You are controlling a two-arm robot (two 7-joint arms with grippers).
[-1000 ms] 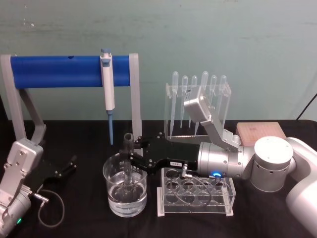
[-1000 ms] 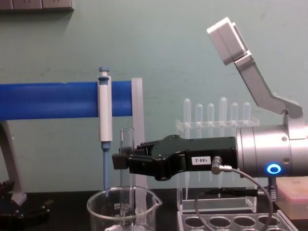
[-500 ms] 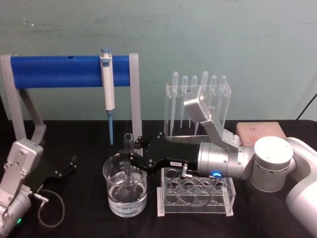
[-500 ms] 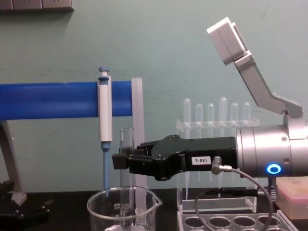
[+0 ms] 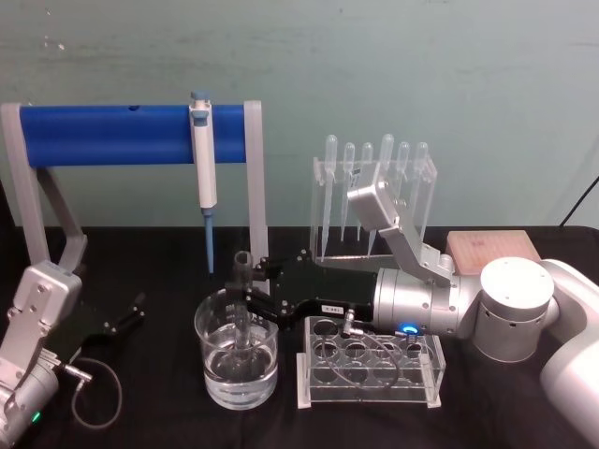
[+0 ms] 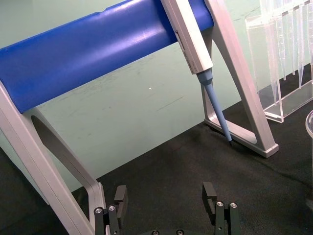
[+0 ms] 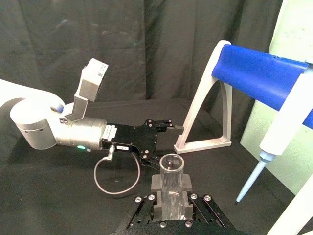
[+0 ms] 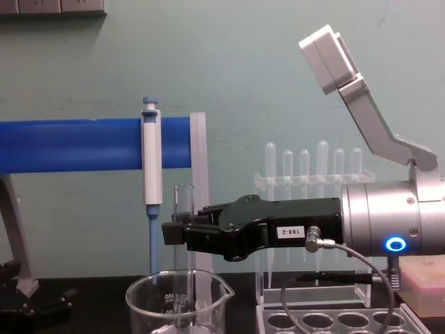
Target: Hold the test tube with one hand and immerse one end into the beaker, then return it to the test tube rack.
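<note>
Right hand clamped on test tube, upright | tube's lower end down inside beaker, lower centre of frame | left hand fingers apart, idle, lower left on tabletop

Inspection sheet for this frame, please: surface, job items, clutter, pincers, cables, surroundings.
surface: black table, dry as far as visible
job's things: tube upright, lower end inside beaker holding clear liquid; clear rack beside the beaker, visible holes empty
clutter: pipettor hanging on blue stand; pipettes in their holder; pink plastic box
grippers: right pincer shut on tube above the beaker; left pincer open, parked at the table's left
cables: left wrist loop lying on the table; right wrist loop hanging over the rack
surroundings: green wall; grey socket strip on it; black cable at the right
</note>
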